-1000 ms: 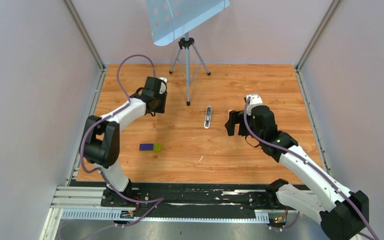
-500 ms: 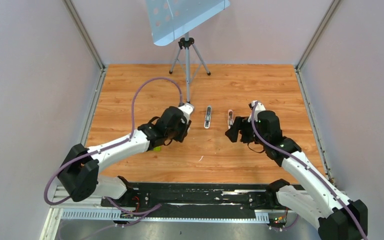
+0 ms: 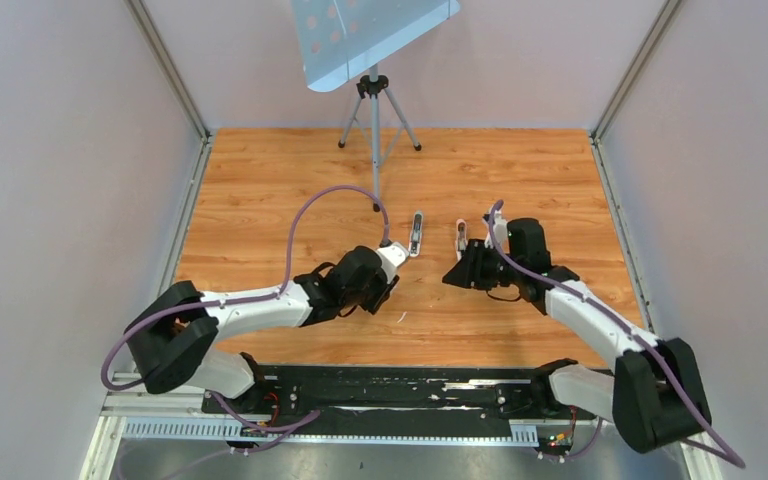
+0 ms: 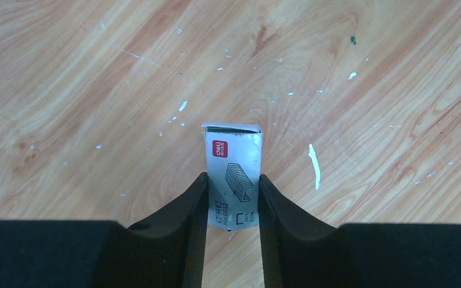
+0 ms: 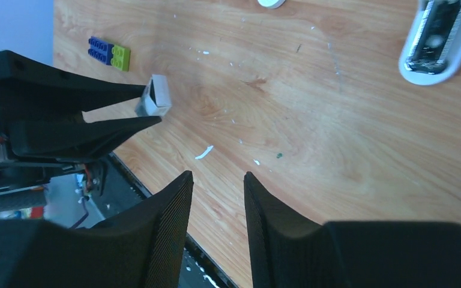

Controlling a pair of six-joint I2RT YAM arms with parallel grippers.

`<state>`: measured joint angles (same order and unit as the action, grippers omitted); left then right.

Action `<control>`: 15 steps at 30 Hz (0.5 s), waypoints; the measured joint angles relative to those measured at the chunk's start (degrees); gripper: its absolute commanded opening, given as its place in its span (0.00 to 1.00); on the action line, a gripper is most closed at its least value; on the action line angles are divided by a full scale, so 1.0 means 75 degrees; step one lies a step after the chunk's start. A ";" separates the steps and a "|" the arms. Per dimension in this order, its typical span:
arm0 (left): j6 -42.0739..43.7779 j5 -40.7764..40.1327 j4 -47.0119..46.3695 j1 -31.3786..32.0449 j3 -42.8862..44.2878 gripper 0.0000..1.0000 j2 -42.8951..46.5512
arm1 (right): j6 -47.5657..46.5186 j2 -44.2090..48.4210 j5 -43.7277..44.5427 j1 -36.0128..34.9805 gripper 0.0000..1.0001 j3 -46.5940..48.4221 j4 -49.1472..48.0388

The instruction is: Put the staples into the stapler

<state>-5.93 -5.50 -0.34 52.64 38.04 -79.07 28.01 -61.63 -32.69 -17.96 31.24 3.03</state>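
My left gripper (image 4: 233,176) is shut on a small white staples box (image 4: 234,150) printed with a staple drawing, and holds it just above the wood at centre. The right wrist view shows that box (image 5: 154,96) between the left gripper's (image 5: 153,104) black fingers. The pale pink stapler (image 3: 461,235) lies on the table just beyond my right gripper (image 3: 455,278). In its own view the right gripper (image 5: 218,174) is open, with only bare wood between its fingers. The left gripper (image 3: 388,290) and the right one face each other.
An elongated white-rimmed piece with a dark inside (image 3: 416,233) lies left of the pink stapler and shows again (image 5: 438,36) at the right wrist view's top edge, near the middle. A purple-and-green block (image 5: 108,53) sits near the left arm. A tripod stand (image 3: 375,140) rises at the back.
The left arm swung from just left of centre toward the near side with the box. The right gripper drew back toward the near side, uncovering the pink stapler, and its jaws narrowed.
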 measured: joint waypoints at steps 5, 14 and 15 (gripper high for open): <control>0.0178 0.0076 -0.0452 0.0122 -0.0157 0.33 -0.0425 | 0.0312 -0.1478 -0.1081 0.0012 0.35 0.0003 -0.0944; 0.0201 0.0254 -0.0796 0.0507 -0.0160 0.34 -0.0845 | 0.0554 -0.2754 -0.1623 -0.0300 0.41 0.0391 -0.1600; 0.0207 0.0271 -0.0807 0.0565 -0.0160 0.36 -0.0889 | 0.0560 -0.2850 -0.1647 -0.0373 0.40 0.0463 -0.1682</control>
<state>-4.38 -3.46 -6.39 56.88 36.84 -85.73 32.21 -83.00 -45.04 -20.75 34.72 -9.58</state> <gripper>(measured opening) 0.338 0.402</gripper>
